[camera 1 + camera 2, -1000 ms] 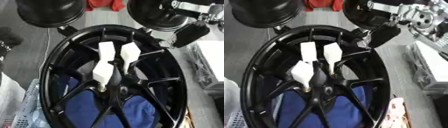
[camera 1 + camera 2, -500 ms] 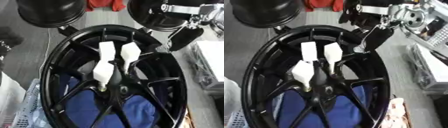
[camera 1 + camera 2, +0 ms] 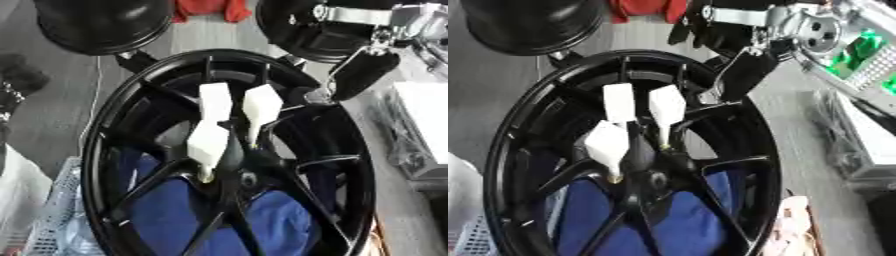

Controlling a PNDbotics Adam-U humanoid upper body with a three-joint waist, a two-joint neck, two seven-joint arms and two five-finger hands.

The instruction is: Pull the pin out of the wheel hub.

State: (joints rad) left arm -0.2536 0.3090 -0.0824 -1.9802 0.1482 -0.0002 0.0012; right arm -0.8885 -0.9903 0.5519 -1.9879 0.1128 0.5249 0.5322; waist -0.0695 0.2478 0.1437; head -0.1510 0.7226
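Left eye view: three white pins [image 3: 208, 144] were seen standing in the black wheel hub [image 3: 229, 165], long axes running up the picture; the right hand [image 3: 359, 75] lay up and right of them.

Right eye view: the right hand's finger state could not be told (left hand unseen).

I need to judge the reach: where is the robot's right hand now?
The right hand shows upper right in both views, above the wheel hub's upper-right rim, right of the white pins.
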